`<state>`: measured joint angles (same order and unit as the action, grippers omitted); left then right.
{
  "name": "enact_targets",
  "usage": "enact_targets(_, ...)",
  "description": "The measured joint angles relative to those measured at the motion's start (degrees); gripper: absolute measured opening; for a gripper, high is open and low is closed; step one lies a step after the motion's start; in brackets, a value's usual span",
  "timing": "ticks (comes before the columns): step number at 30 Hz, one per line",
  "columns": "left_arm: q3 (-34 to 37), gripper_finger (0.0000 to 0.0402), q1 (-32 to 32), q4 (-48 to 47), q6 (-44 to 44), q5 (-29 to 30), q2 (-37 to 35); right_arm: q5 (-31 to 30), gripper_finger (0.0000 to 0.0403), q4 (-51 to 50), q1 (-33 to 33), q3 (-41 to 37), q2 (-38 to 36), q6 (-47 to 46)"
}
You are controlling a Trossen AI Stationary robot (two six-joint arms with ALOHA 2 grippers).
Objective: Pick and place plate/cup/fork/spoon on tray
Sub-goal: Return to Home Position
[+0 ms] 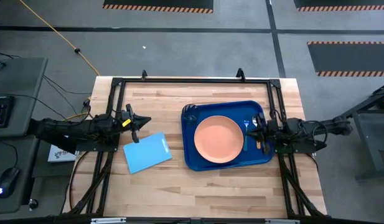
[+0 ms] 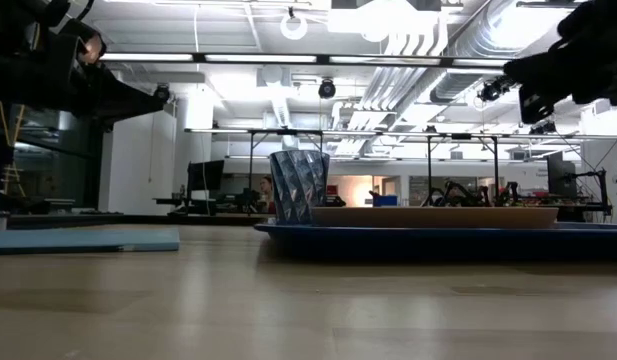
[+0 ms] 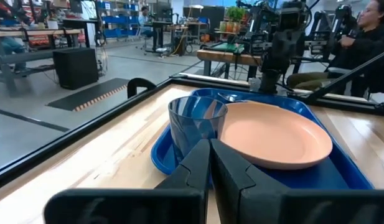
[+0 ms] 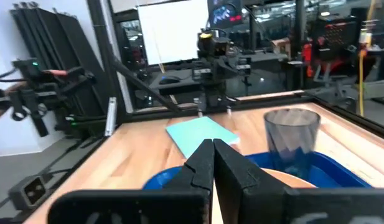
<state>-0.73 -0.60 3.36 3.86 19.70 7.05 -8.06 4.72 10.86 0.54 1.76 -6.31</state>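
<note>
The dark blue tray (image 1: 192,158) lies on the table's right half. The peach plate (image 1: 219,140) rests flat in its middle, and the dark grey cup (image 1: 190,112) stands upright in its far left corner. The blue-teal fork (image 1: 246,127) lies on the tray right of the plate. The spoon is just right of the fork; my right gripper covers its middle. My right gripper (image 1: 254,132) is shut and empty, above the tray's right side and well clear of it in the low view (image 2: 493,88). My left gripper (image 1: 147,121) is shut and empty, held above the table left of the tray.
A light-blue flat sheet (image 1: 147,152) lies on the wood left of the tray, just below my left gripper. A black frame (image 1: 192,81) runs along the table's far and side edges. Bare wood shows at the table's near side. A person sits beyond the table (image 3: 372,25).
</note>
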Motion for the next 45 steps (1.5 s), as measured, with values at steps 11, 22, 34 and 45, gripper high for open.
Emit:
enact_targets(11, 0.0, 0.0005, 0.0, 0.0, 0.0, 0.0, 0.0, 3.2, 0.0, -3.1, -7.6, 0.0, 1.4, 2.2)
enact_targets(22, 0.0, 0.0005, 0.0, 0.0, 0.0, 0.0, 0.0, 3.0, 0.0, -3.1, -7.6, 0.0, 8.8, 1.8)
enact_targets(34, 0.0, 0.0005, 0.0, 0.0, 0.0, 0.0, 0.0, 2.9, 0.0, -3.0, -7.6, 0.0, 9.9, 1.8)
enact_targets(45, 0.0, 0.0005, 0.0, -0.1, 0.0, 0.0, 0.0, 2.8, 0.0, -3.0, -7.6, 0.0, 9.9, 1.8)
